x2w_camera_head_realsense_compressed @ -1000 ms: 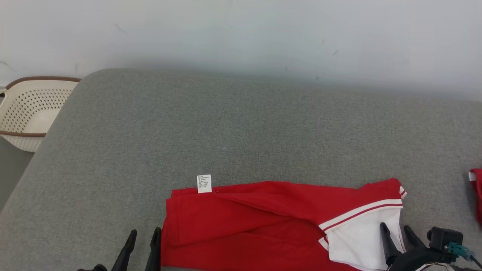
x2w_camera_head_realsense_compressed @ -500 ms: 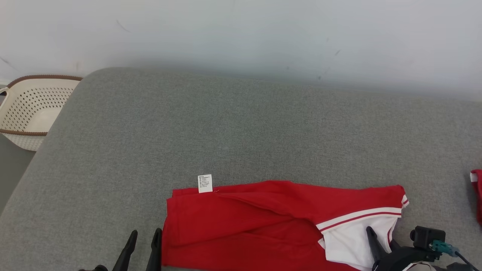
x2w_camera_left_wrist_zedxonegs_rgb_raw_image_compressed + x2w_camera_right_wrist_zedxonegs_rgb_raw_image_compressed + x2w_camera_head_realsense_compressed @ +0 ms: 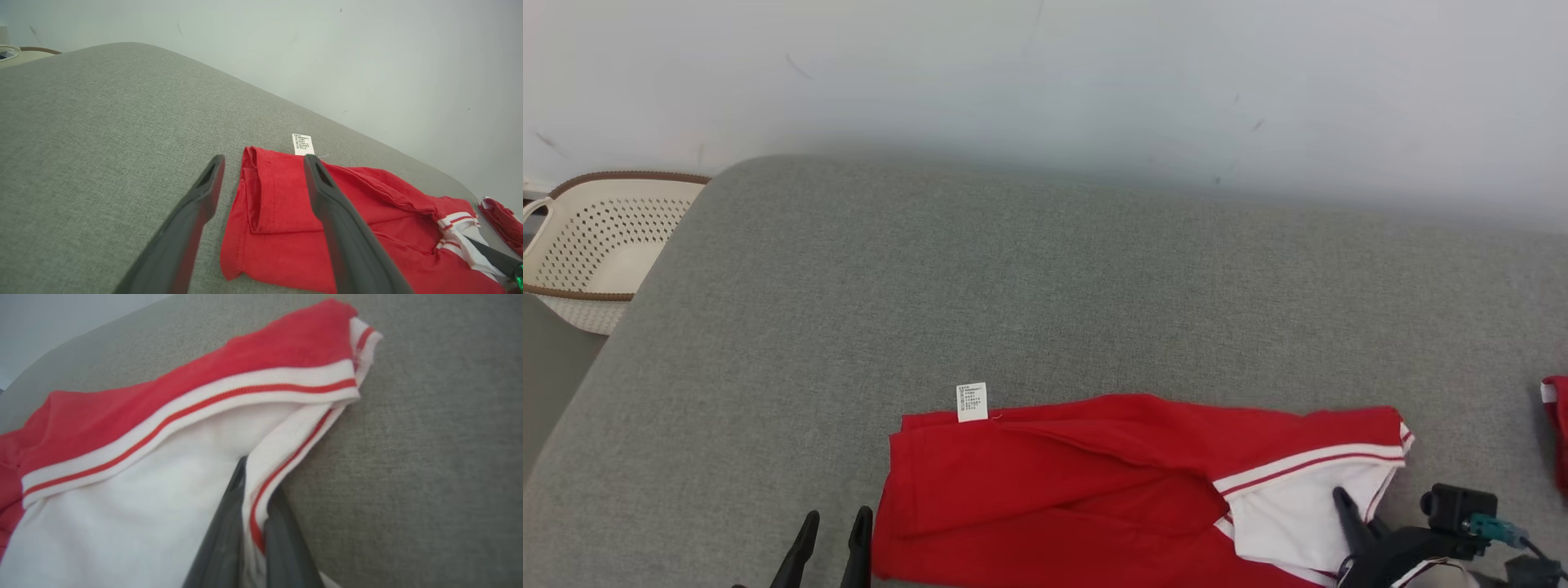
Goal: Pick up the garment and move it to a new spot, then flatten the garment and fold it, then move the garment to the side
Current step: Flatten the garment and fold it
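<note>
A red garment (image 3: 1078, 490) with a white panel and red-striped white trim lies on the grey cushioned surface (image 3: 1045, 294), a white care label (image 3: 971, 402) at its far edge. My right gripper (image 3: 1356, 523) is shut on the striped trim at the garment's right end; in the right wrist view the trim (image 3: 286, 441) runs down between the closed fingers (image 3: 229, 522). My left gripper (image 3: 833, 535) stands open just off the garment's left edge. In the left wrist view its fingers (image 3: 200, 200) frame the garment's folded left corner (image 3: 278, 204).
A cream perforated basket (image 3: 596, 245) with a brown rim sits on the floor beyond the surface's left side. Another red cloth (image 3: 1556, 433) lies at the right edge. A pale wall runs behind. The far half of the surface is bare grey fabric.
My right gripper went from open beside the white panel to shut on its striped trim, shifting a little left. The head camera moved slightly. The left gripper stayed put.
</note>
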Motion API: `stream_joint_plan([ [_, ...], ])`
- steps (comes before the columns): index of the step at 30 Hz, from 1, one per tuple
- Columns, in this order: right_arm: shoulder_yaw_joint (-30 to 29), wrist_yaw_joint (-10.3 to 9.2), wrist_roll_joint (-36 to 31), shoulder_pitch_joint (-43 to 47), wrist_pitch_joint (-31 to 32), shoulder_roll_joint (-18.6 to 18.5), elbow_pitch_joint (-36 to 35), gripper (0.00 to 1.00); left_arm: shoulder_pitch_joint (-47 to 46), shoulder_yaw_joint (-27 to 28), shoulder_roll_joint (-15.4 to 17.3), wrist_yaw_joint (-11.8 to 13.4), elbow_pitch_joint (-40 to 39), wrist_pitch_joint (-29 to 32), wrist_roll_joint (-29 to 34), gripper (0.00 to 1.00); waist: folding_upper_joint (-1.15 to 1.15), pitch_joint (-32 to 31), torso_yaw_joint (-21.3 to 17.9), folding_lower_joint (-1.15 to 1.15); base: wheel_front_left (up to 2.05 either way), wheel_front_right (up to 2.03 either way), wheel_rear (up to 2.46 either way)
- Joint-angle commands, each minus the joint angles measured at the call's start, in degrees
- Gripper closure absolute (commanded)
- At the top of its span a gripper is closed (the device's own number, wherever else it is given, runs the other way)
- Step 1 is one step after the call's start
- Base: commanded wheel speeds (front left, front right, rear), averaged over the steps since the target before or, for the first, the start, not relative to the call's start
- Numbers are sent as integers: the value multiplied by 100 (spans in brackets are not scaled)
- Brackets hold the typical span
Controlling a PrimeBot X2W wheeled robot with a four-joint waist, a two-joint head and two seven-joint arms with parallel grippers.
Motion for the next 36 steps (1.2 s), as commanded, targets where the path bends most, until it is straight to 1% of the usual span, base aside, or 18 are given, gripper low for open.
stream_joint_plan([
  [1, -128, -23, -46, 0, 16, -170, 104, 100, 65, 7, 26, -1, -23, -1, -18, 0, 0, -59, -64, 0, 0, 0, 0],
  [9, -767, -17, -494, 28, 3, -450, -118, 100, 154, -16, -27, -1, -18, -1, -54, 0, 0, -139, -318, 0, 0, 0, 0],
  [12, -866, -16, -696, -26, 3, -507, -254, 100, 156, -30, -39, -1, -8, -1, -73, 0, 0, -133, -414, 0, 0, 0, 0],
  [15, -846, -16, -908, -79, 1, -543, -566, 100, 142, -62, -63, -1, 16, -1, -85, 0, 0, -132, -486, 0, 0, 0, 0],
  [17, -687, -15, -996, -100, 3, -536, -862, 100, 142, -83, -72, -1, 31, -1, -94, 0, 0, -134, -524, 0, 0, 0, 0],
  [20, -289, -15, -1053, -170, 2, -578, -1313, 100, 157, -113, -94, -1, 55, -1, -137, 0, 0, -141, -560, 0, 0, 0, 0],
  [22, 0, -15, -1040, -220, 51, -582, -1623, 100, 157, -162, -105, -1, 60, -1, -152, 0, 0, -149, -573, 0, 0, 0, 0],
  [23, 0, -15, -1040, -220, 51, -582, -1623, 100, 157, -162, -105, -1, 60, -1, -152, 0, 0, -149, -573, 0, 0, 0, 0],
  [26, 399, -15, -972, -289, 215, -570, -2037, 100, 145, -182, -111, -1, 66, -1, -176, 0, 0, -163, -546, 0, 0, 0, 0],
  [31, 1015, -14, -894, -485, 565, -431, -2570, 100, 95, -276, -142, -1, 83, -1, -206, 0, 0, -169, -404, 0, 0, 0, 0],
  [36, 1529, -14, -846, -733, 804, -194, -2739, 100, 48, -398, -177, -1, 102, -1, -265, 0, 0, -125, -113, 0, 0, 0, 0],
])
